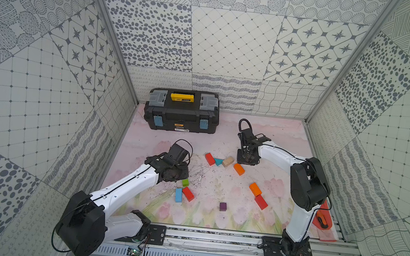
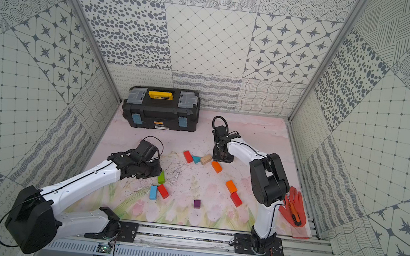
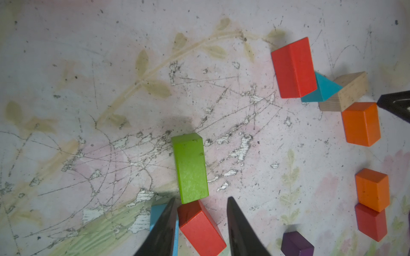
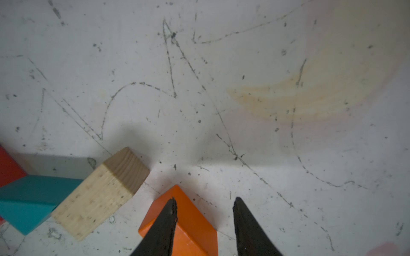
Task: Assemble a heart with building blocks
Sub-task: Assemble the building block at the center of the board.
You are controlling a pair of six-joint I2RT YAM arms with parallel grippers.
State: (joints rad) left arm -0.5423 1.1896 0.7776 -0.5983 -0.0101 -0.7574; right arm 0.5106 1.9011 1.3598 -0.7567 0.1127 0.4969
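Centrally, open mat (image 1: pixel 218 187) separates the scattered building blocks (image 1: pixel 238 169).

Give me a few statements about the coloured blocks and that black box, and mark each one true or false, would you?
1. The teal triangle lies between a red block and the plain-wood block. True.
2. The purple cube touches the blue block. False: it stands alone, apart from every other block.
3. The black toolbox is open. False: its lid is shut.
4. The green block lies close by the left end effector. True.
5. The orange block touches the other orange block. False: they lie apart, with bare mat between them.
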